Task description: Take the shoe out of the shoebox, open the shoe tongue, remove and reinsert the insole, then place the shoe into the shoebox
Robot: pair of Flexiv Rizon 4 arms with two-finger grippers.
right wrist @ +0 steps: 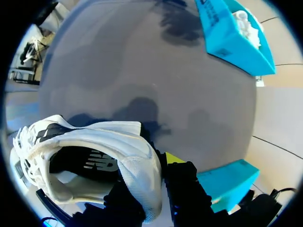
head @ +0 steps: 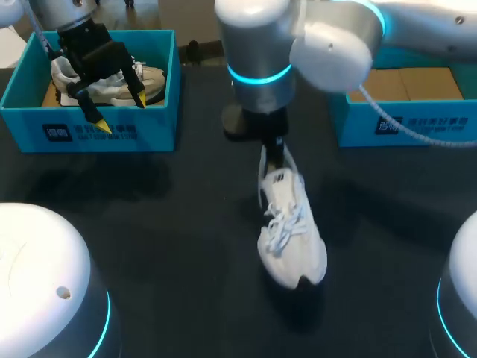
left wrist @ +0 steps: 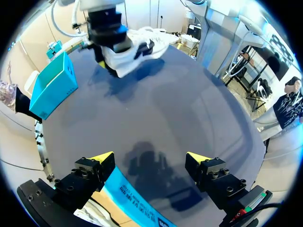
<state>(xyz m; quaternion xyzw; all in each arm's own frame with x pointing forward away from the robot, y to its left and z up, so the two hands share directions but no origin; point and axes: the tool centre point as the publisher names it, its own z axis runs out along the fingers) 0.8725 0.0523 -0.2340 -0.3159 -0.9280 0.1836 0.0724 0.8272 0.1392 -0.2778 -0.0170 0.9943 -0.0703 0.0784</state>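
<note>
A white laced shoe [head: 292, 227] hangs toe-down above the dark table near the middle, its heel up. My right gripper [head: 273, 153] is shut on the heel collar. In the right wrist view, one yellow-tipped finger [right wrist: 173, 159] presses the outside of the shoe's [right wrist: 99, 142] heel, and the other is hidden inside the opening. My left gripper [head: 119, 112] hangs open over the blue shoebox [head: 104, 134] at the back left, which holds a second pale shoe [head: 149, 80]. In the left wrist view, the left gripper [left wrist: 149, 158] spreads wide above the box wall [left wrist: 130, 196], with the held shoe [left wrist: 139, 45] far ahead.
A second blue box [head: 406, 119] with brown cardboard inside sits at the back right, just beyond my right arm. Dark tabletop [head: 171, 224] spreads between the boxes and around the shoe. Two white robot bases fill the near corners.
</note>
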